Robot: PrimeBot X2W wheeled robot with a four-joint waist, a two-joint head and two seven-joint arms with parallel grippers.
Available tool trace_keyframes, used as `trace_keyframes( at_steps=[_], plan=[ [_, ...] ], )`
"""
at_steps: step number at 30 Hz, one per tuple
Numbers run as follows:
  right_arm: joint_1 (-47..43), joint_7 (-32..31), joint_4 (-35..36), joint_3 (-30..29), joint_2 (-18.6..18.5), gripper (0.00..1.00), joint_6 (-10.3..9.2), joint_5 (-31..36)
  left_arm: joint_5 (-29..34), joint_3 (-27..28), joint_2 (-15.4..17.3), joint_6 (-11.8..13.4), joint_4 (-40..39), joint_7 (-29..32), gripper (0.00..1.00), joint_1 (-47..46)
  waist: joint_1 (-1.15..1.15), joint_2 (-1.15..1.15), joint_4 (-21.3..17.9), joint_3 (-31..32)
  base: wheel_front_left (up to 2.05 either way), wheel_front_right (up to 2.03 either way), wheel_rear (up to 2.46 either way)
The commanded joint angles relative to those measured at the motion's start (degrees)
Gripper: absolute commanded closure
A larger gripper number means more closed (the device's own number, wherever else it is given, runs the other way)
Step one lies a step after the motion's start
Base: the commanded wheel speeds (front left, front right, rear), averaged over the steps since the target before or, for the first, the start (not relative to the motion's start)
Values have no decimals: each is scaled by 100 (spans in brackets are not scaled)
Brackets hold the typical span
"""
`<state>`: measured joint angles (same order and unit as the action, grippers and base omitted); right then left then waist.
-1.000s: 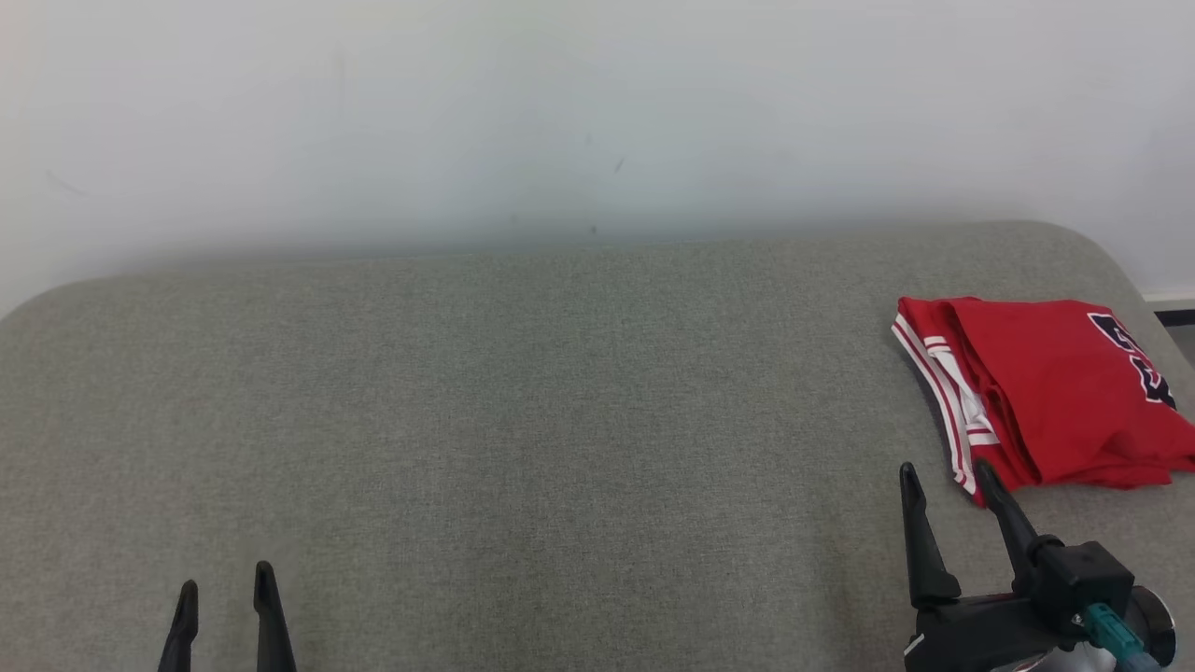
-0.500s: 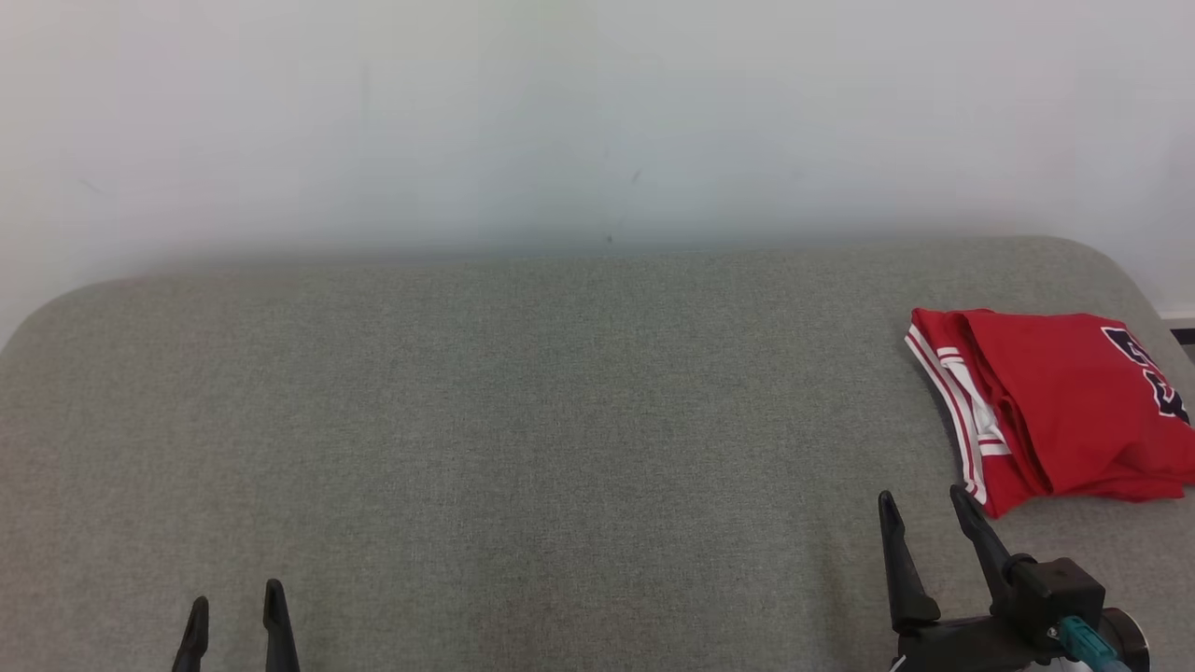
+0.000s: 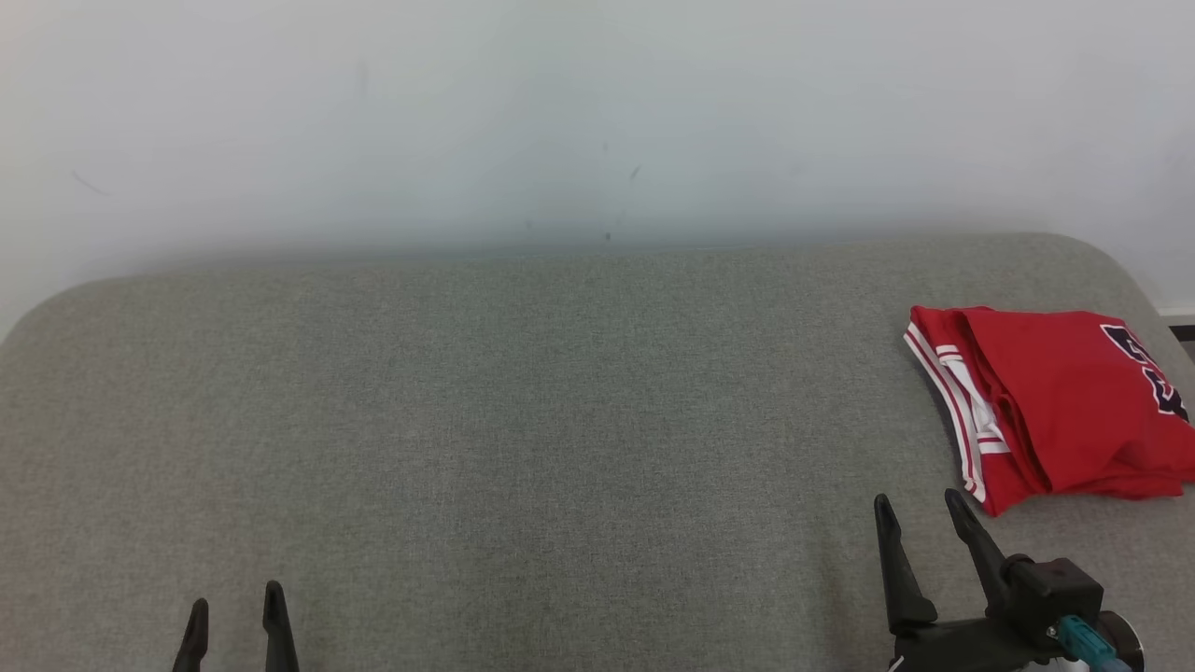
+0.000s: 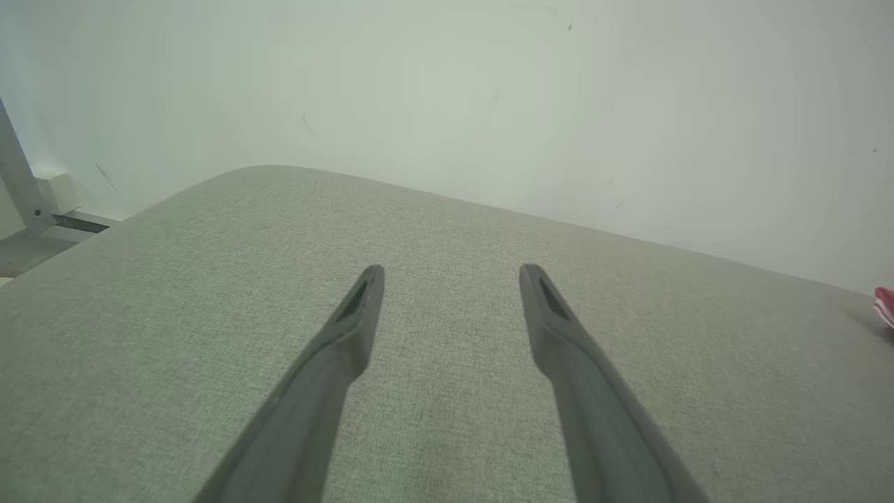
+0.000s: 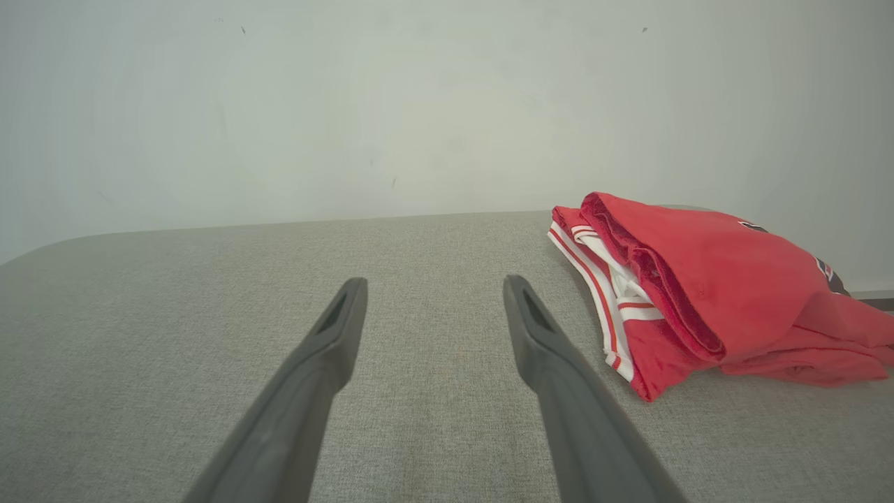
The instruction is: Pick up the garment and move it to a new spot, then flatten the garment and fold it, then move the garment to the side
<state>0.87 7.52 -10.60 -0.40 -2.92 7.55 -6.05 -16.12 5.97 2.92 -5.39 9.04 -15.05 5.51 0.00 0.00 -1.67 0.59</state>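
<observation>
The garment (image 3: 1055, 401) is a red jersey with white-striped trim and dark lettering, folded into a compact stack at the right edge of the grey padded surface (image 3: 523, 420). From the right wrist it shows as the same folded garment (image 5: 705, 286), right of the fingers. My right gripper (image 3: 915, 509) stands open just in front and left of the garment's near corner, not touching it; between its fingers (image 5: 433, 286) there is nothing. My left gripper (image 3: 233, 602) is open at the lower left over bare fabric, its tips (image 4: 450, 272) apart and empty.
A pale wall (image 3: 597, 112) rises right behind the padded surface. The surface's rounded corners fall away at far left and far right. In the left wrist view a metal post and floor (image 4: 28, 209) lie beyond the left edge.
The right gripper has drawn back from the garment's near corner toward the bottom of the view. The whole picture shifted slightly, so the camera moved. The garment lies unchanged.
</observation>
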Motion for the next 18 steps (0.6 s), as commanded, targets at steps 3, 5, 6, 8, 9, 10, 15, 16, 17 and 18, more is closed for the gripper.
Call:
trace_keyframes(
  at_steps=[3, 5, 6, 8, 9, 10, 15, 16, 17, 18],
  plan=[
    [-2, 5, -41, -7, 2, 100, 1, -3, -13, 0, -2, 0, 47, 4, 100, 2, 0, 0, -5, -3, 0, 0, 0],
    [-29, 0, -169, -9, 4, 100, 1, -3, -24, -7, -29, 0, 168, 12, 100, 34, 0, 0, -5, -4, 0, 0, 0],
    [-48, -7, -217, -14, 8, 100, 1, -24, -49, -6, -37, -1, 218, 30, 100, 32, 0, 0, -4, -4, 0, 0, 0],
    [-52, -25, -250, -27, 9, 100, 1, -86, -108, 1, -41, -2, 256, 55, 100, 14, 0, 0, -4, -4, 0, 0, 0],
    [-15, -85, -273, -67, 8, 100, 1, -325, -320, 14, -40, -8, 287, 127, 100, -43, 0, 0, -1, -5, 0, 0, 0],
    [-3, -110, -278, -83, 8, 100, 1, -445, -426, 14, -39, -11, 295, 157, 100, -64, 0, 0, 0, -6, 0, 0, 0],
    [38, -213, -278, -136, 8, 100, 0, -1026, -942, -10, -36, -25, 309, 277, 100, -150, 0, 0, 7, -9, 0, 0, 0],
    [46, -233, -277, -145, 8, 100, 0, -1138, -1041, -15, -35, -28, 310, 299, 100, -166, 0, 0, 9, -9, 0, 0, 0],
    [53, -250, -276, -154, 8, 100, 0, -1249, -1141, -21, -35, -31, 312, 320, 100, -182, 0, 0, 10, -10, 0, 0, 0],
    [60, -268, -276, -163, 7, 100, 0, -1358, -1237, -25, -34, -34, 313, 343, 100, -198, 0, 0, 12, -11, 0, 0, 0]
  ],
)
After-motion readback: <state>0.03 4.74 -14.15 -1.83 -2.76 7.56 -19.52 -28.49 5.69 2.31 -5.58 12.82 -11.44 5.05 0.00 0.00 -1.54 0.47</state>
